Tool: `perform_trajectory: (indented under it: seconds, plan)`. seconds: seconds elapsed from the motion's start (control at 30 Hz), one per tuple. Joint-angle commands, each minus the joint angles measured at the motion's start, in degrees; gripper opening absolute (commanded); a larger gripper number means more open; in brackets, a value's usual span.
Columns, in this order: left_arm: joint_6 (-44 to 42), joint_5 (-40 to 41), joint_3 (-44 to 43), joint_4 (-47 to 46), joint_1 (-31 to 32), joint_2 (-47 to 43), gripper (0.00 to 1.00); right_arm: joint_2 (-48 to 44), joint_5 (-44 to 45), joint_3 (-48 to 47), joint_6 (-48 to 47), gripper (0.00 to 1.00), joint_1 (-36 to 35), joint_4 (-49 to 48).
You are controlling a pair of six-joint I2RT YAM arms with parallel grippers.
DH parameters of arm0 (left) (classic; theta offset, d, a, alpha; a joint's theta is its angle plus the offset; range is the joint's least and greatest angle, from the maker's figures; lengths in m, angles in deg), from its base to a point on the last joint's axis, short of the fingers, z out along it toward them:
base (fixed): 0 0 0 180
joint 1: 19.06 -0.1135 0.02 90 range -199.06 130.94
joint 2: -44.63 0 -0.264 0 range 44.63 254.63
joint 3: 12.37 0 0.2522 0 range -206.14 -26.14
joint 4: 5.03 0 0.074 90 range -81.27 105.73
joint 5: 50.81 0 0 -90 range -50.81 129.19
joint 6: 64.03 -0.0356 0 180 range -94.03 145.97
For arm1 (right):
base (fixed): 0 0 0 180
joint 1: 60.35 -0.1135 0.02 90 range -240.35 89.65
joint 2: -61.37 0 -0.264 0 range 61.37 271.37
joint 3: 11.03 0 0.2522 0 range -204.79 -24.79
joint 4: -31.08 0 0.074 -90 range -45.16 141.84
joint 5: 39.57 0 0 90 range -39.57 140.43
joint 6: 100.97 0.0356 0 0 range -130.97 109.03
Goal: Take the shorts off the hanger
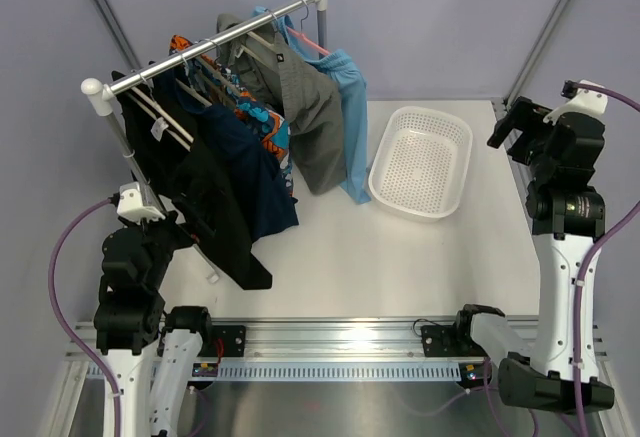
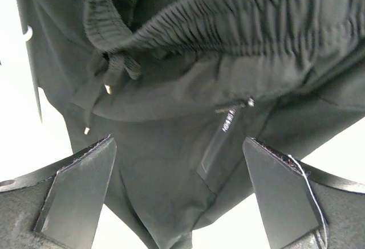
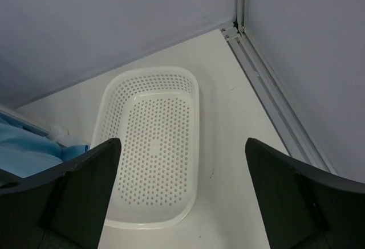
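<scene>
Reaching for the right garment matters here: the mid-grey shorts and the light blue shorts hang at the far end of the rail, while the left gripper, fingers spread, faces a black garment. The right gripper, also spread and empty to the right of the white basket, looks better placed; it should pinch cloth near 1 waistband and slide it off the hanger.
</scene>
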Motion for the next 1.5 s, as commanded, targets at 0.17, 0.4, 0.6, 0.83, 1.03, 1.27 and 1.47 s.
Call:
perform_trajectory:
  seconds: [0.17,0.4,0.6,0.83,1.03,1.27,1.47]
  plan:
    - [0.52,-7.41,-2.85,4.09,-0.27,-1.97,0.99,4.52,-41.88,-9.62,-32.07,1.0,-2.16,15.82]
    - [2.19,-10.48,-2.85,6.21,-0.27,-4.08,0.99,17.0,-53.43,-24.94,-31.65,1.0,-10.78,25.31]
    - [4.47,-14.26,-3.37,5.68,-0.27,-4.08,0.99,30.51,-39.93,-40.4,-12.3,1.0,-18.77,18.35]
    - [6.93,-16.29,-5.66,4.98,-0.27,-2.68,0.99,42.31,-24.63,-53.76,-7.9,1.0,-29.41,8.53]
    - [9.57,-18.66,-5.48,3.75,-0.27,-2.5,0.99,55.14,-23.01,-66.16,-11.66,1.0,-29.68,1.66]
    - [9.66,-20.68,-6.71,4.01,-0.36,-2.41,0.99,61.82,-30.58,-68.19,-14.13,0.93,-29.68,-3.45]
    - [10.27,-21.91,-7.16,3.57,-0.27,-2.5,0.99,64.55,-32.43,-67.49,-15.1,0.86,-29.68,-4.06]
